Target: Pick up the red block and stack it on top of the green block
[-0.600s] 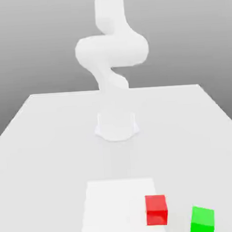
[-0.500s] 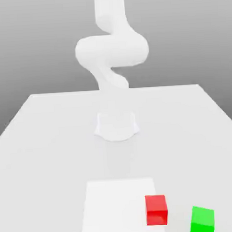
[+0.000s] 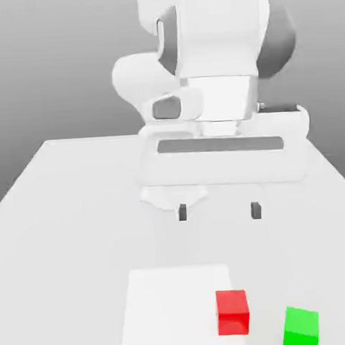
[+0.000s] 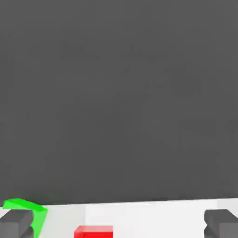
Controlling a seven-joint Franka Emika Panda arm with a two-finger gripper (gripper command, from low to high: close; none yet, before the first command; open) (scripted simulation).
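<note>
Swung into sight since a moment ago, the arm hangs above the tabletop (image 3: pixel 63 211), while nearest us the red block (image 3: pixel 233 312) sits beside the green block (image 3: pixel 300 328), fingers (image 3: pixel 182 213) spread wide, holding nothing.

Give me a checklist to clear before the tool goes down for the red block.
1. Tool open, nothing between its fingers: ok.
2. Red block free on the table, nothing on top: ok.
3. Green block top bare for stacking: ok.
4. Gap between the two blocks: ok, they sit apart.
5. Tool directly above the red block: not ok, it hangs high and short of it.
6. Fingers squared to the block's faces: cannot tell.
</note>
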